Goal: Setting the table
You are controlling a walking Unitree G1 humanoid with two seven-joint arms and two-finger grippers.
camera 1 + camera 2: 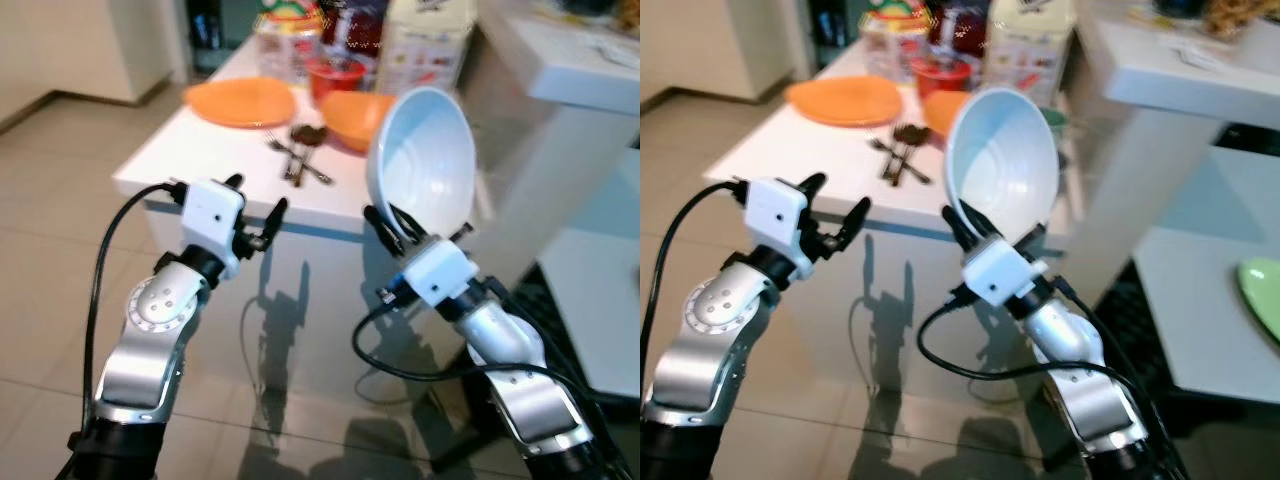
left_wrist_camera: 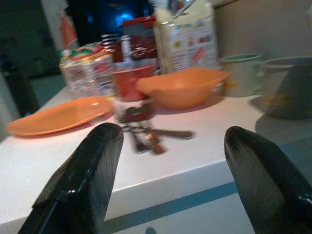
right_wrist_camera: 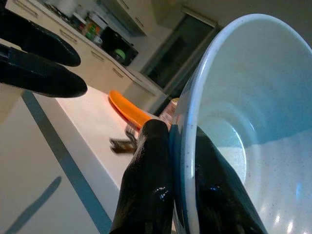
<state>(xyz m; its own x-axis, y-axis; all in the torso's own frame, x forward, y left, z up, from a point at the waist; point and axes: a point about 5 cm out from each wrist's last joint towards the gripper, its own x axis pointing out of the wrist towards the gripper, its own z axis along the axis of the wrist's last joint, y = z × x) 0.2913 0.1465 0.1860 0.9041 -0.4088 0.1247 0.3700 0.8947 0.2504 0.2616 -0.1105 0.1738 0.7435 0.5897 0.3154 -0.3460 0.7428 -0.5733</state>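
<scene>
While pinched by its rim between the two fingers of the right hand (image 1: pixel 392 228), the bowl (image 1: pixel 425 165) hangs on edge in the air, mouth turned toward the head camera, short of the counter (image 1: pixel 215 155) and off its near right corner. Clamped tight on that rim, as plain from the right wrist. Still to be set down, by the look of it.

Ahead on the counter, at roughly 11 o'clock from the held bowl: an orange bowl (image 1: pixel 352 117) nearest, forks (image 1: pixel 295 160) at its 9 o'clock with long axes running about 10 to 4, and an orange plate (image 1: pixel 241 102) farther out at 10 o'clock. Behind them at 12, a red cup (image 1: pixel 335 76) and food packages (image 1: pixel 425 40).

Left hand (image 1: pixel 256 212) empty, fingers spread wide, level with the counter's near edge and aimed at the forks. Nearer the forks and plate than the right hand; right hand nearer the near-right corner. Likely next: carrying the bowl away to the right, to the other white table, lowering it onto the green plate there.
</scene>
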